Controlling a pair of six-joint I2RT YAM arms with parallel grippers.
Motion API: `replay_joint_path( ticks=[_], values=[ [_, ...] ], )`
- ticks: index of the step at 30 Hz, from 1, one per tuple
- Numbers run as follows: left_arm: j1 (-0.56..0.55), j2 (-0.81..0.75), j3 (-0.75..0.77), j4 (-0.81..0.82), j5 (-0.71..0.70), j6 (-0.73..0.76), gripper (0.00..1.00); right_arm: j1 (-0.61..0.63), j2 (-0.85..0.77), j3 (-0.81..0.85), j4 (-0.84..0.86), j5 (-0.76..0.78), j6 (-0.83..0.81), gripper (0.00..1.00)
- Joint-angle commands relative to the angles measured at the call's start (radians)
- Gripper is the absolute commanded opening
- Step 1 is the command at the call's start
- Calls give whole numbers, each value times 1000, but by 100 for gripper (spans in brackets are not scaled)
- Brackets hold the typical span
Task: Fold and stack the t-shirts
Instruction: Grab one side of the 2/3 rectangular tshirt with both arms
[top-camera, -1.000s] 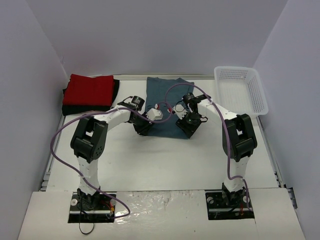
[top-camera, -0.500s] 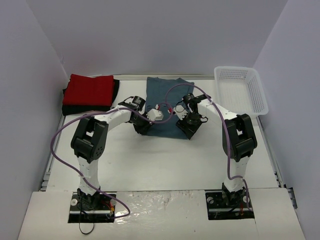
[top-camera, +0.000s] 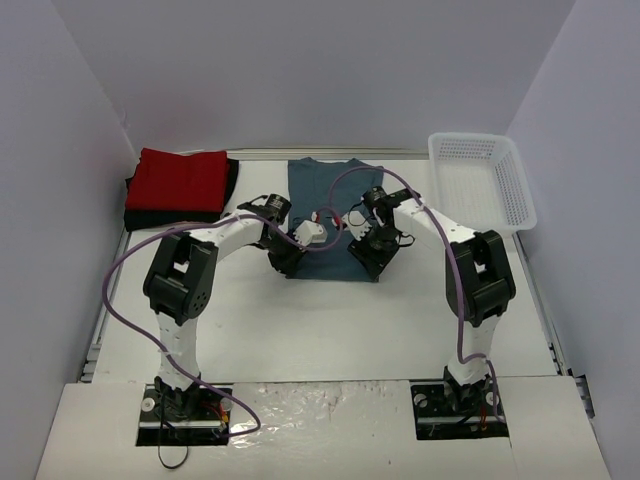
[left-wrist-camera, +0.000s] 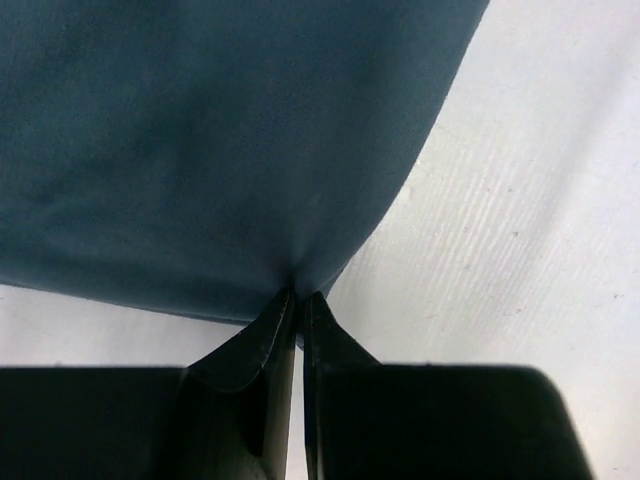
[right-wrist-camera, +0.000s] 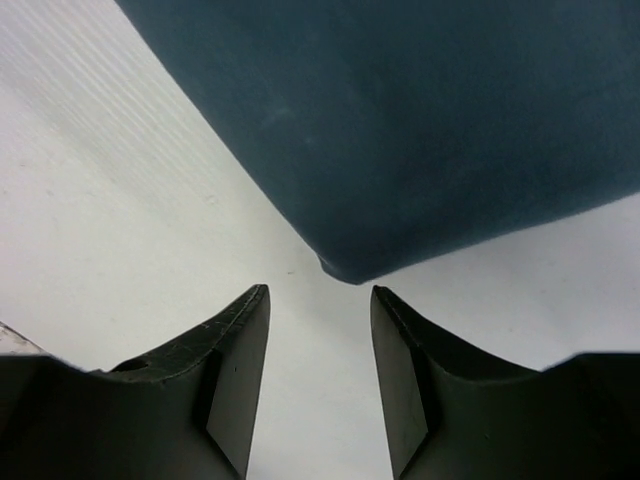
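Note:
The teal t-shirt (top-camera: 330, 205) lies flat at the middle back of the table. My left gripper (top-camera: 284, 262) is at its near left corner and shut on that corner; in the left wrist view the cloth (left-wrist-camera: 220, 150) is pinched between the closed fingertips (left-wrist-camera: 298, 296). My right gripper (top-camera: 366, 258) is at the near right corner, open. In the right wrist view that corner (right-wrist-camera: 345, 268) lies just ahead of the fingertips (right-wrist-camera: 320, 295), with nothing between them. The red t-shirt (top-camera: 182, 180) lies folded on the black t-shirt (top-camera: 133, 214) at the back left.
A white lattice basket (top-camera: 482, 180) stands at the back right. The table's left rail (top-camera: 108, 300) and right rail (top-camera: 540, 300) border the white work surface. Grey walls close in the back and both sides.
My left gripper has closed on the teal shirt's near left corner. The shirt's near edge has shifted a little to the left. The right gripper has edged left along with it, still open.

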Motion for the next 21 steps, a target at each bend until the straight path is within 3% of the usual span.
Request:
replay_joint_path(
  ticks=[1, 8, 21],
  values=[
    [5, 28, 39, -109, 19, -29, 2, 72, -41, 32, -39, -88, -46, 41],
    [5, 26, 45, -107, 11, -38, 2, 86, 45, 35, -38, -79, -72, 37],
    [42, 36, 63, -89, 47, -92, 2, 128, 138, -49, -29, -90, -102, 43]
  ],
)
